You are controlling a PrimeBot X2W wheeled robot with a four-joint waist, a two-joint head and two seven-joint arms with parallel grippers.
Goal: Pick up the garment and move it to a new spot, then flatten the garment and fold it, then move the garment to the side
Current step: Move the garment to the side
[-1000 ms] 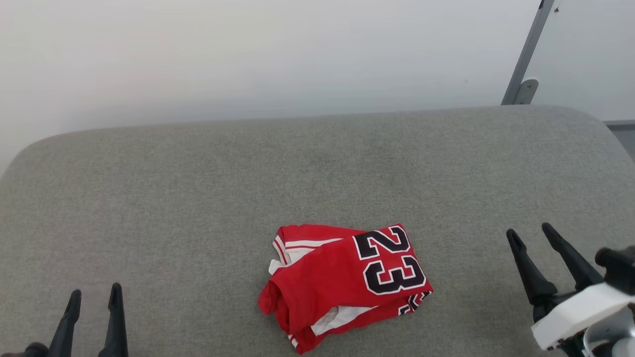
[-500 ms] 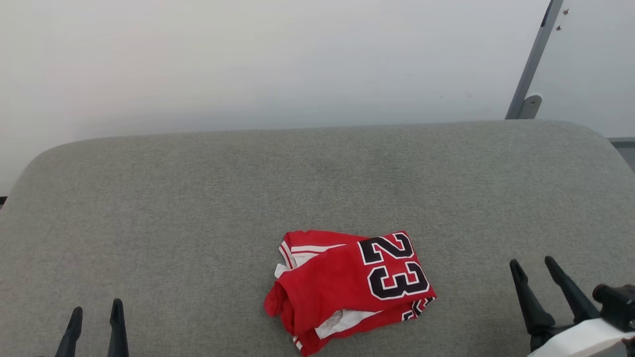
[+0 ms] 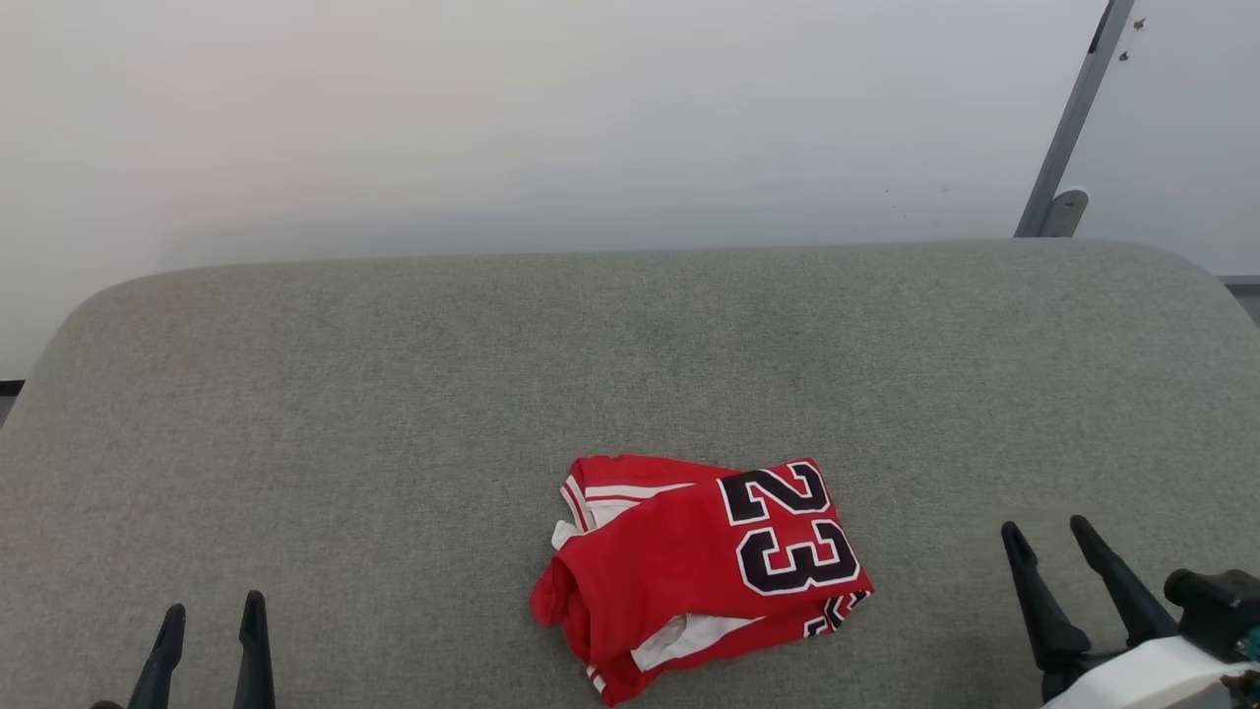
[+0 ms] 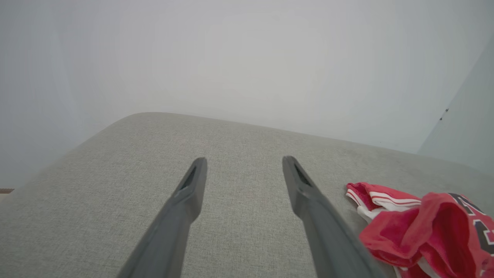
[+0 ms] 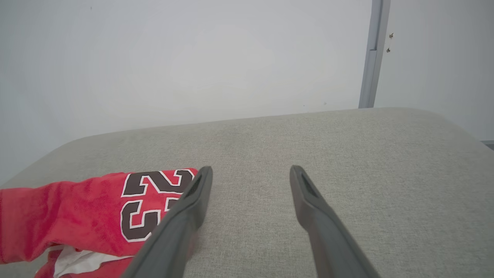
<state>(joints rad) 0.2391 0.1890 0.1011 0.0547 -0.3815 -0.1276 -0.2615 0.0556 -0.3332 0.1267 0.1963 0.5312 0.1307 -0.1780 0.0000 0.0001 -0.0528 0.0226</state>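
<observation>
So the garment (image 3: pixel 704 571) was sitting in a folded-ish red bundle on the grey cushion (image 3: pixel 394 394), on the robot's side of it and a bit right of the middle, with the black "23" facing up. The left gripper (image 3: pixel 217 603) was well off to the bundle's left, jaws spread apart with nothing in them. The right gripper (image 3: pixel 1043 525) was nearer, on the bundle's right, also spread and empty. Neither was touching the fabric.
</observation>
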